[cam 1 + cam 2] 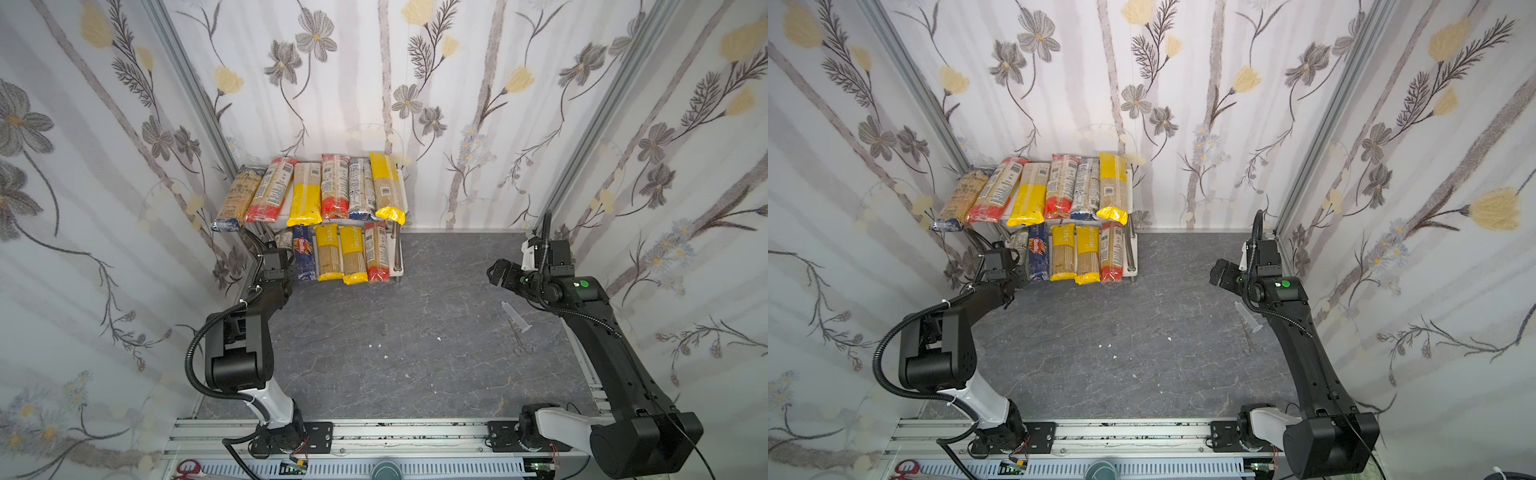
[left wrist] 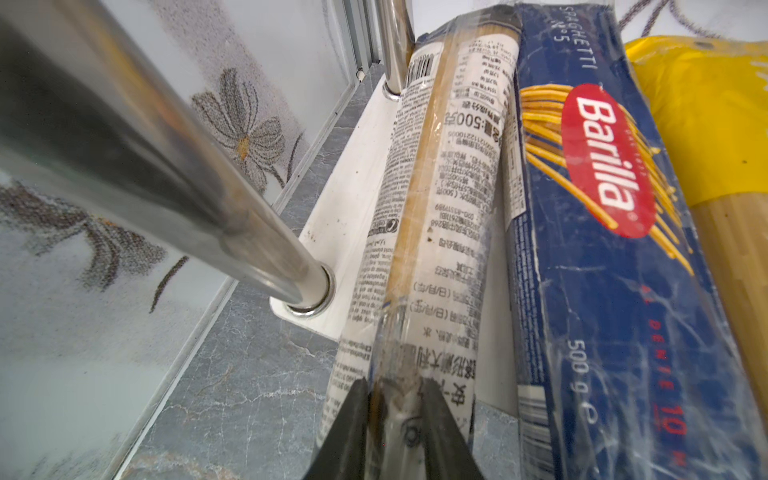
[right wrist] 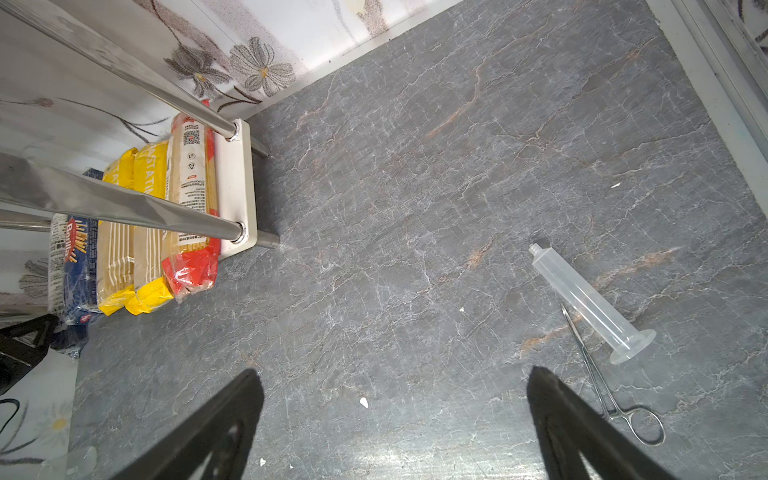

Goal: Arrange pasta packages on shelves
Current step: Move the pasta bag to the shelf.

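Pasta packages (image 1: 305,191) all sit on the rack, and the left gripper (image 2: 394,388) is clenched on the near end of one: a clear-plastic spaghetti packet with a white printed label (image 2: 440,199), black fingers (image 2: 357,415) pinching it from both sides. That packet lies along the outer edge of the lower white board (image 2: 353,187), just beside a shiny metal corner post (image 2: 174,174) and touching a dark blue Barilla spaghetti packet (image 2: 602,249).

Over to the right gripper (image 3: 395,374): jaws spread wide, nothing between them, hanging above the dark grey marbled tabletop (image 3: 415,166). A clear plastic syringe barrel (image 3: 590,303) and slim metal forceps (image 3: 611,382) lie just beside each other there, with a few white crumbs scattered about.

Floral wallpaper (image 1: 457,83) closes the cell in on three sides. The small two-tier rack of white boards (image 3: 235,178) stands in the back left corner. In both top views the upper tier carries six packets side by side, ends dark blue, red, yellow, red, dark blue, yellow. The lower tier holds five: the white-labelled one, the blue one, two yellow, one red.
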You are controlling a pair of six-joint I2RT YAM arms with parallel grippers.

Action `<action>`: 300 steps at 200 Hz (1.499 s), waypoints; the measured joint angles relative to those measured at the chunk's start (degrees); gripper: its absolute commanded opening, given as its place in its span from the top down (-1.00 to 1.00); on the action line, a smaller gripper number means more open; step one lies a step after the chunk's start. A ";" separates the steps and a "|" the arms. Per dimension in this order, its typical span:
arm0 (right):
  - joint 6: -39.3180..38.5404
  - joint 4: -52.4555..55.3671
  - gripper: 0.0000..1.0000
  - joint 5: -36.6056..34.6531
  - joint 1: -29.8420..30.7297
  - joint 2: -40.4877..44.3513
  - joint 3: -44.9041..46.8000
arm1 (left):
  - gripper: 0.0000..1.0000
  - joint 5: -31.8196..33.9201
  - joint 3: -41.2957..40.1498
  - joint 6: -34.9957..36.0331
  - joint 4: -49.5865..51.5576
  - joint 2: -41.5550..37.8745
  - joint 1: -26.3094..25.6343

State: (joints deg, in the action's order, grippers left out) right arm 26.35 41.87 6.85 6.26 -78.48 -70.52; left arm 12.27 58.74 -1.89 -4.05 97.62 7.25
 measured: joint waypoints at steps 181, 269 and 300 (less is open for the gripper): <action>0.61 -0.02 -0.99 -0.79 0.02 -2.91 -2.32 | 0.57 -3.96 8.79 -1.79 -2.91 8.83 -2.54; 1.03 0.87 -0.99 -0.79 0.04 -0.57 -1.62 | -0.09 -5.14 6.86 -2.58 -1.68 6.54 -4.02; 0.96 1.27 -0.99 -0.72 0.04 -0.22 -1.44 | -0.73 -4.15 4.61 -2.67 -0.24 3.08 -4.04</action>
State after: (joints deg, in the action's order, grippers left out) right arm 27.31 43.13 6.13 6.31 -78.70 -71.96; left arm 8.12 63.35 -4.56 -4.29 100.71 3.20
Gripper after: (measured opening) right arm 0.996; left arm 0.786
